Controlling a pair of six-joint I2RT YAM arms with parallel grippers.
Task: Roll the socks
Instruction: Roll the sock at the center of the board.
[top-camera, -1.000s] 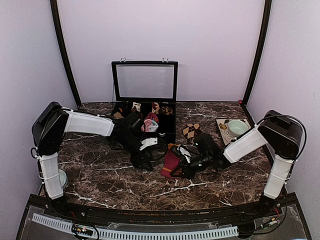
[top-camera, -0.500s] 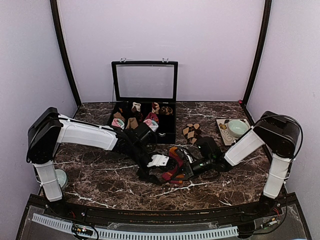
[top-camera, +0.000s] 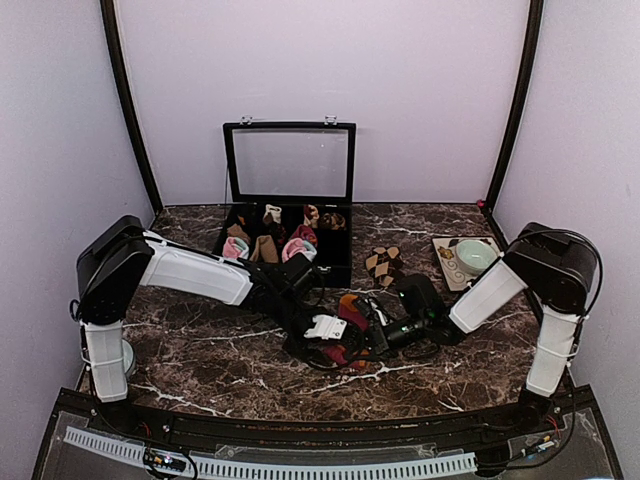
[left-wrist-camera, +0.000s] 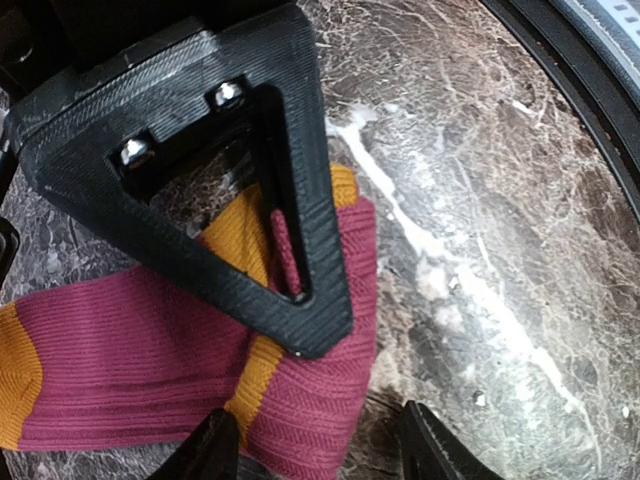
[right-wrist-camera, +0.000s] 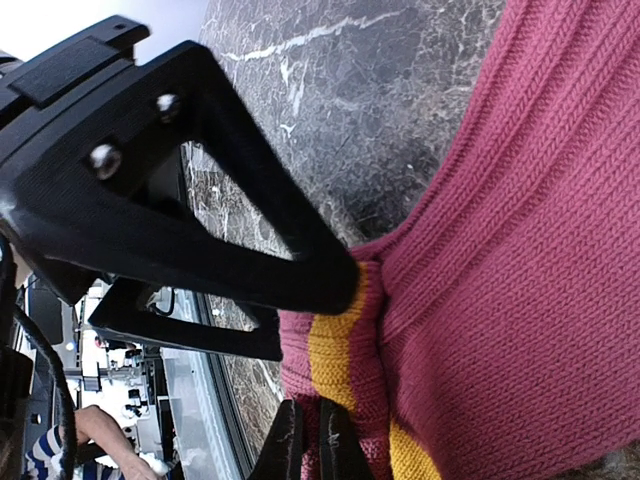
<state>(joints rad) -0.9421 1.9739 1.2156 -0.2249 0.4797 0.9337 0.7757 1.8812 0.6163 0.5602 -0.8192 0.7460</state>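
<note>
The long magenta sock (top-camera: 346, 308) with orange stripes lies bunched at the table's middle, between my two grippers. My left gripper (top-camera: 338, 342) is low over its end. In the left wrist view the left gripper (left-wrist-camera: 320, 452) is open, and its fingertips straddle the folded magenta sock (left-wrist-camera: 150, 370) without pinching it. My right gripper (top-camera: 373, 335) is shut on the magenta sock (right-wrist-camera: 520, 250), its fingertips (right-wrist-camera: 291, 442) pinching the striped edge. The two grippers almost touch. The brown-and-beige diamond sock (top-camera: 383, 263) lies apart, behind them, beside the box.
An open black compartment box (top-camera: 335, 262) with small sock rolls stands at the back centre, lid upright. A pale green bowl (top-camera: 472, 254) sits on a tray at the right. A round object (top-camera: 124, 355) sits by the left arm's base.
My left arm has swung right and toward the near edge, reaching the right gripper, and its jaws have narrowed. The magenta sock has bunched up between the grippers. The right gripper has barely moved.
</note>
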